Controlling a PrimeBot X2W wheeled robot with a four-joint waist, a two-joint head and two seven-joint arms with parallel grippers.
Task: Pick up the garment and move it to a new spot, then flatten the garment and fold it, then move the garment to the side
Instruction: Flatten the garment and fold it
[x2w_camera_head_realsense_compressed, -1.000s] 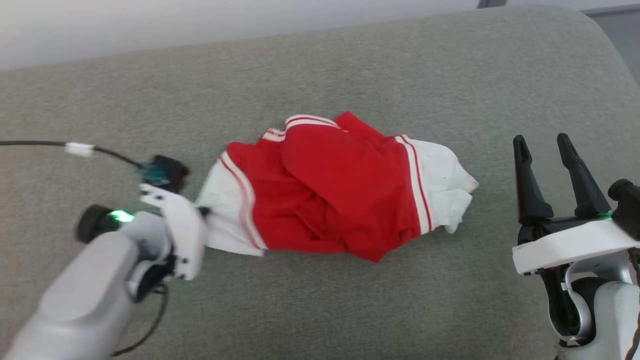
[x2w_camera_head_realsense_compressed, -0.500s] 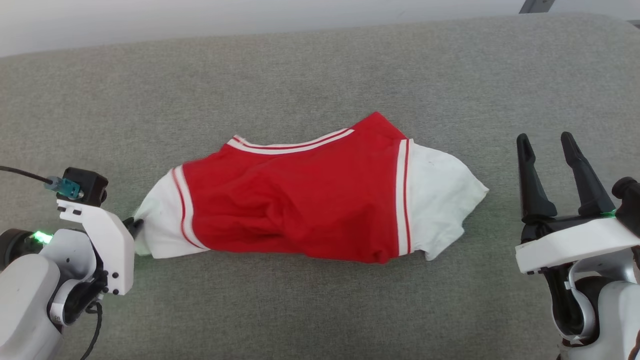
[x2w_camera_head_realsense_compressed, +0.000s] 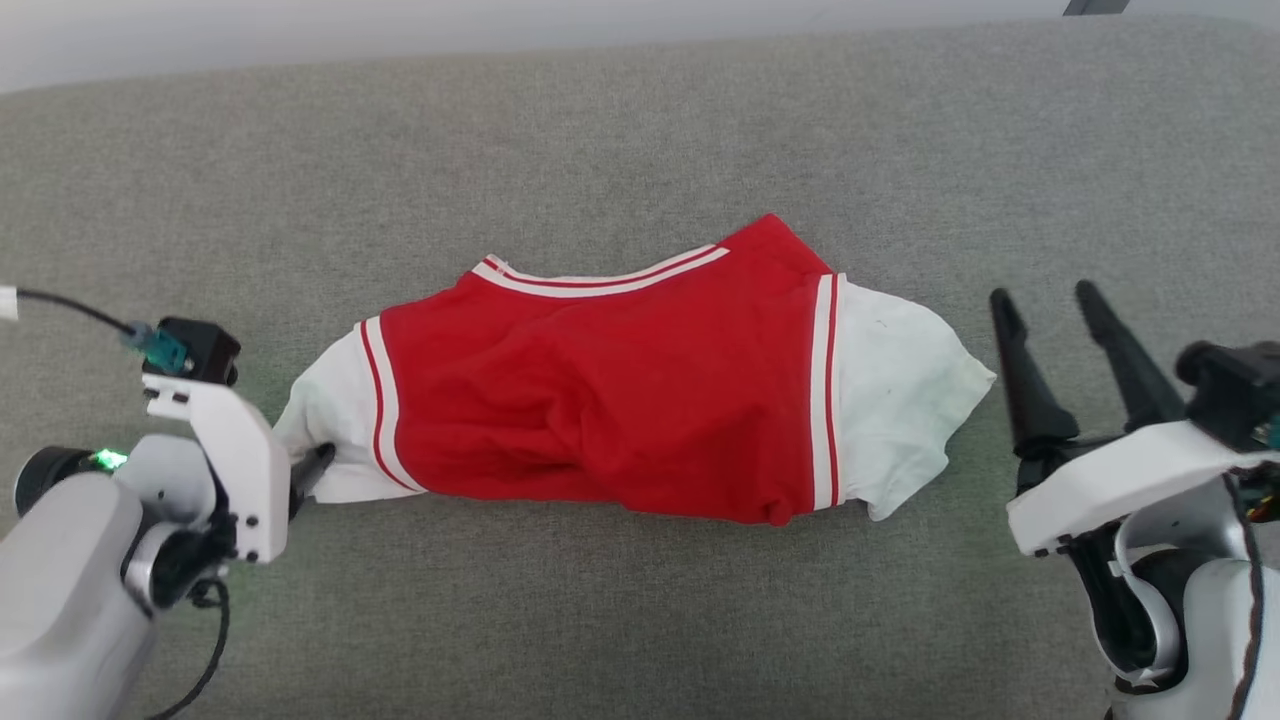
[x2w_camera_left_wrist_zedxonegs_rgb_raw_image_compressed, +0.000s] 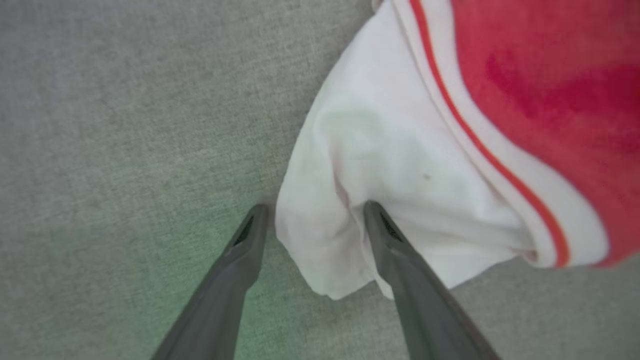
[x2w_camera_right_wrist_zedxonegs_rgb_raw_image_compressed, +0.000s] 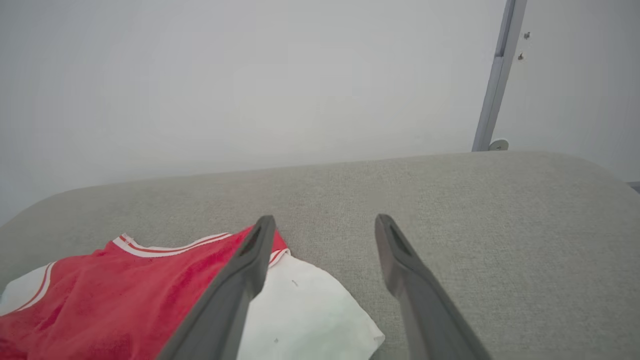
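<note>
Where the left gripper (x2w_camera_left_wrist_zedxonegs_rgb_raw_image_compressed: 315, 210) stood: nearest the robot, at the left sleeve (x2w_camera_head_realsense_compressed: 335, 430). Its fingers were parted and clamped nothing; a fold of the sleeve's edge lay between them.
Right gripper (x2w_camera_head_realsense_compressed: 1045, 297): fingers spread and empty, near the right sleeve (x2w_camera_head_realsense_compressed: 900, 400) but apart from it.
Garment (x2w_camera_head_realsense_compressed: 620, 400): lay crosswise in the middle of the grey cushion (x2w_camera_head_realsense_compressed: 640, 150), plain red side up, a sleeve out to each side, rumpled along its near edge.
Step in hand: most likely flattening.
Doing it well: each gripper should pinch its sleeve's outer hem through both layers, then draw outward low over the cushion, evenly, so the body tautens without sliding.
Hard to make out: no lettering or number showed. How the near edge was tucked under could not be told. In the head view a white bracket hid most of the left fingers.
Farthest: a pale wall (x2w_camera_right_wrist_zedxonegs_rgb_raw_image_compressed: 250, 75) and a metal post (x2w_camera_right_wrist_zedxonegs_rgb_raw_image_compressed: 500, 75), cut off at the top.
</note>
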